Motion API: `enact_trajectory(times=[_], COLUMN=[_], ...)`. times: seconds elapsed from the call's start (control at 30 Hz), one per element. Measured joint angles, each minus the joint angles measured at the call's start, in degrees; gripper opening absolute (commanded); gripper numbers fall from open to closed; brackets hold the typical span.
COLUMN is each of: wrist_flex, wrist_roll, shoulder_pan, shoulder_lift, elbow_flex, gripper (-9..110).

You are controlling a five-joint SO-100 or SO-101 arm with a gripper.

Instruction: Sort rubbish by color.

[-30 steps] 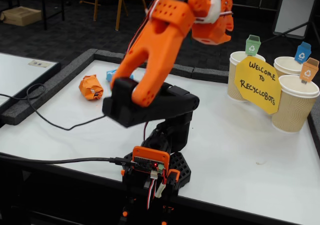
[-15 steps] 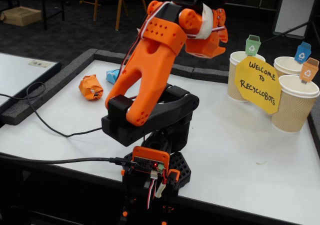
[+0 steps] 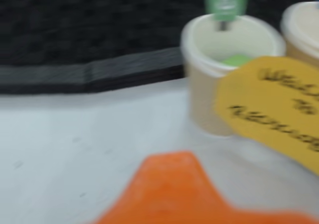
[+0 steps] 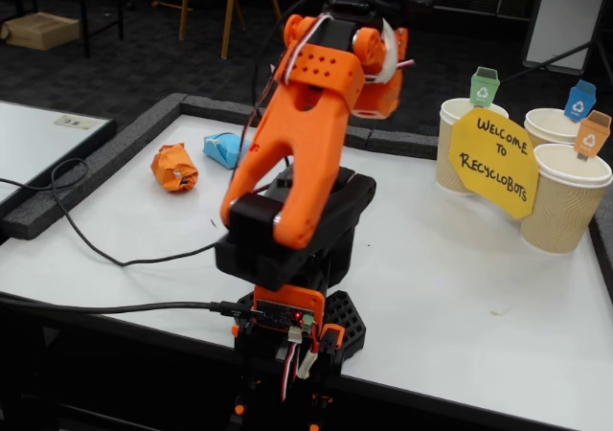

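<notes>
In the fixed view, going from left to right: a crumpled orange paper wad [image 4: 174,167] lies on the white surface [image 4: 460,287] near its far left corner, and just to its right sits a crumpled light blue paper wad [image 4: 227,149]. Neither is held; both rest apart from the arm. In the middle stands the orange and black plastic robot arm [image 4: 302,163], reared up high with its wrist raised well above the surface. On the right stand three beige ribbed paper cups, one with a green tag [image 4: 458,144], one with a blue tag [image 4: 556,123], one with an orange tag [image 4: 567,199], and a yellow paper welcome sign [image 4: 493,160] leans across them.

The end effector [image 4: 383,72] hangs near the top of the arm. I cannot tell how far open it is. In the blurred wrist view nothing sits against the one orange finger [image 3: 174,191] that shows.

Sorting looks not yet begun for these two wads. Judging by this, the next move calls for reaching down and left to a wad.
</notes>
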Motion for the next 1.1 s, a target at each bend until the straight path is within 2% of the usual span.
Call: enact_trajectory(times=[0.67, 0.9, 1.1], wrist_flex=[-1.05, -1.05, -1.05], wrist_roll=[0.00, 0.00, 0.00], shoulder_pan=[-34.10, -41.66, -43.95], shoulder_lift=[-0.09, -0.09, -0.09], elbow_flex=[5.80, 5.89, 6.24], gripper=[0, 0, 0])
